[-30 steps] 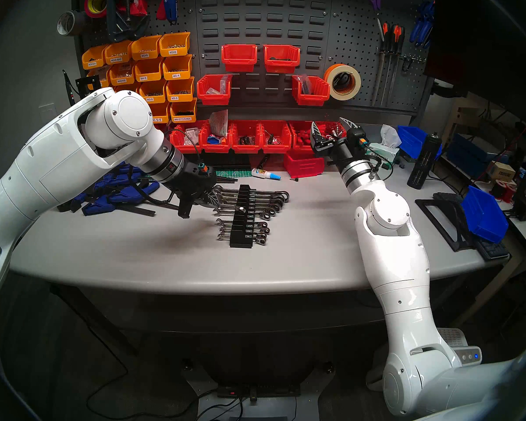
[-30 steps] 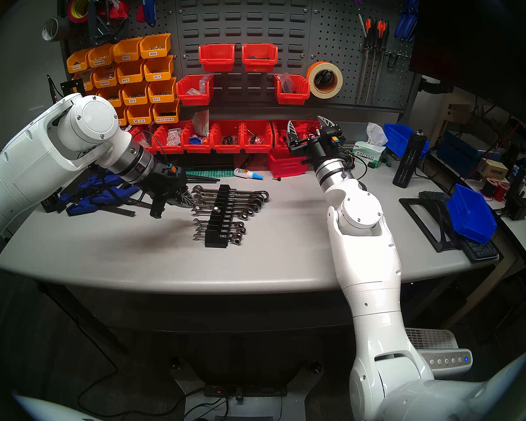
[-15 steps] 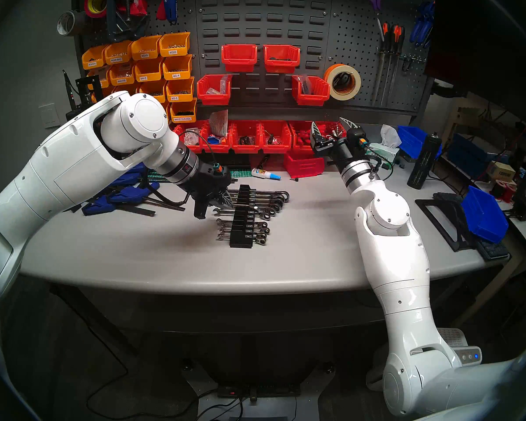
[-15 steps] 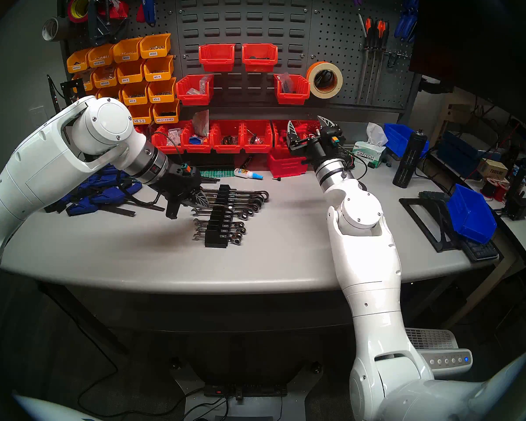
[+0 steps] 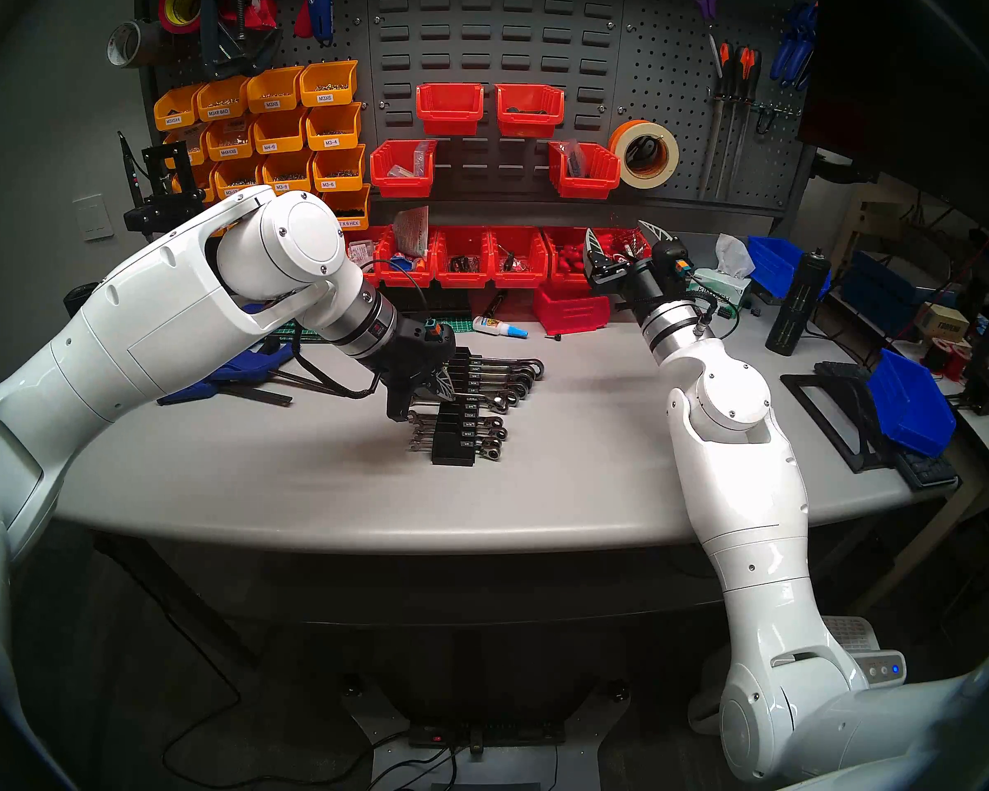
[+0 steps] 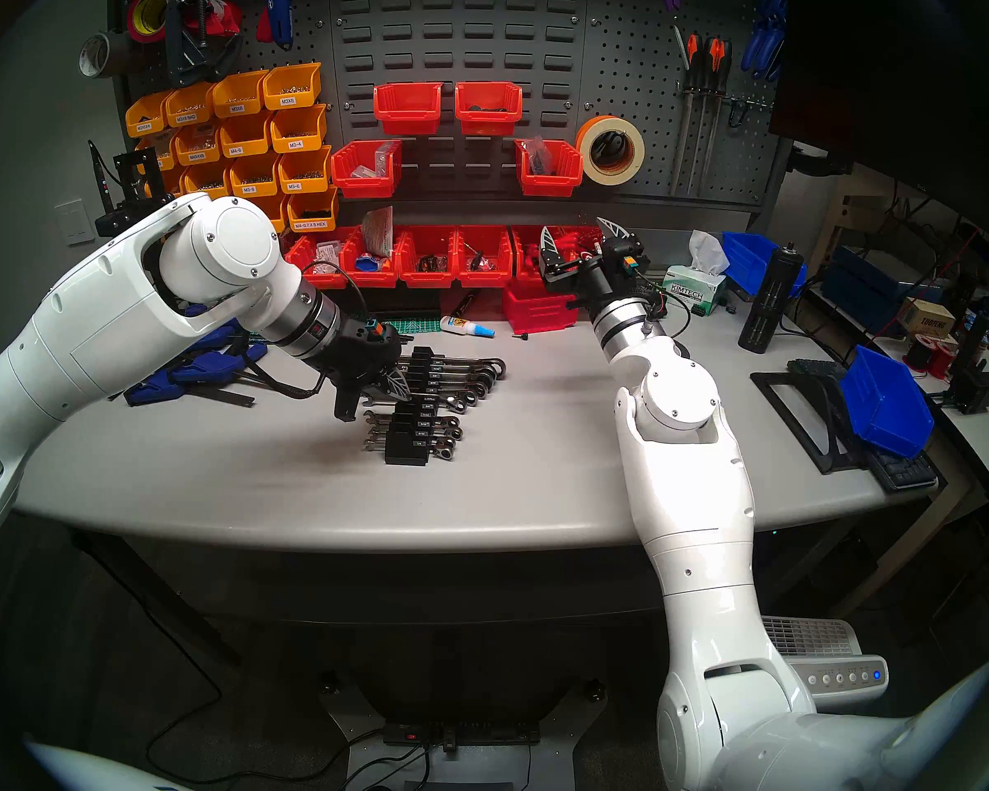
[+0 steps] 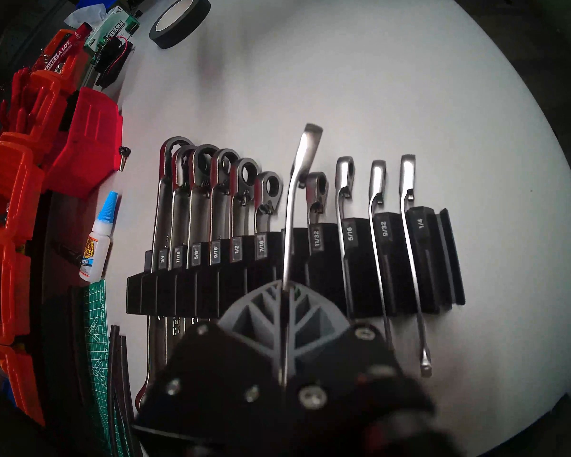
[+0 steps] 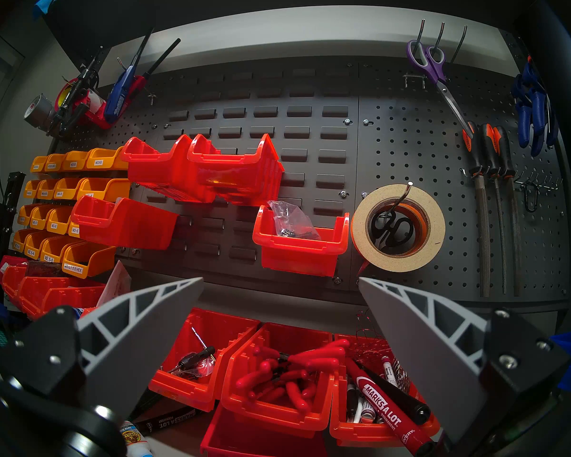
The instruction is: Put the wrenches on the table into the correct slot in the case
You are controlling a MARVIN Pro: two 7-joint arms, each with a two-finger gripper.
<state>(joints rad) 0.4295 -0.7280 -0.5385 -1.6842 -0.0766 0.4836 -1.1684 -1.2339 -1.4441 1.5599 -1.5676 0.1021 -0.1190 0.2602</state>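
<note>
My left gripper [image 7: 283, 291] is shut on a slim chrome wrench [image 7: 289, 228], gripping its shaft. The wrench hangs edge-up over the black case [image 7: 442, 281], above the gap between the 7/16 and 11/32 labels, its ring end [image 7: 309, 146] pointing past the rack. Several other wrenches sit in the case's slots. From the head view, the left gripper [image 5: 443, 387] is over the left side of the case [image 5: 452, 450] on the grey table [image 5: 309, 487]. My right gripper [image 5: 623, 239] is open and empty, raised at the back by the red bins; the right wrist view shows its fingertips [image 8: 281, 278] wide apart.
A glue bottle [image 5: 498, 327] and a loose red bin [image 5: 572, 313] lie behind the case. Blue clamps [image 5: 218, 373] sit at the left under my arm. A black tape roll [image 7: 178, 17] lies further right. A blue bin [image 5: 909, 407] and a black stand occupy the right edge.
My left arm has moved right with the wrench, from beside the case's left side to over the rack. The right arm has not moved.
</note>
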